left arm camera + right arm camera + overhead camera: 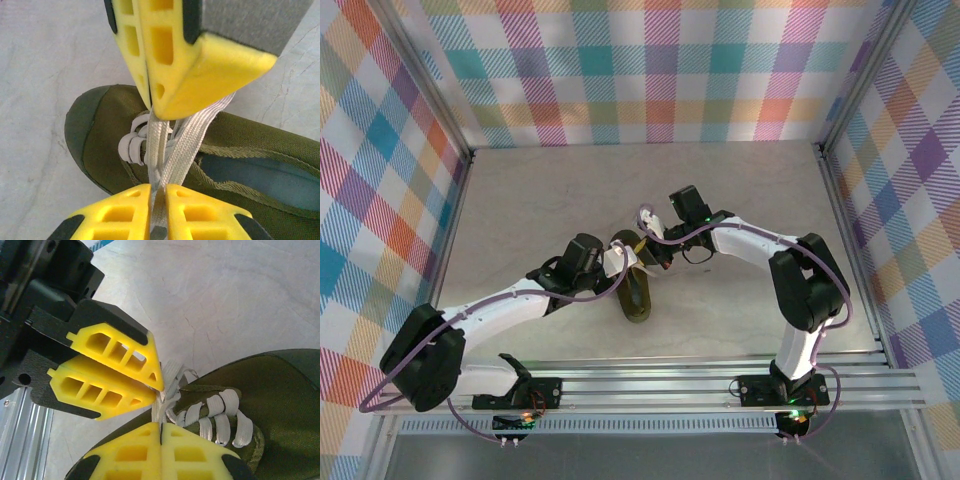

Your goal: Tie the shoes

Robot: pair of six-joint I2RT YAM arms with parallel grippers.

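Olive-green shoe (638, 300) lies on the table (750, 200) near its middle, between the two arms; cream laces (157, 145) come up from the eyelets as flat strands bunched over the tongue. Left gripper (159, 197) slightly open around the laces, strands running between its yellow fingers; right gripper (160, 430) clenched on the same laces just beside it, both sets of fingertips close together above the shoe's upper

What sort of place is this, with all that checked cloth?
Likely a robot test booth: plaid cloth walls on an aluminium frame, and two arms bolted to a rail, handling an olive-green shoe.
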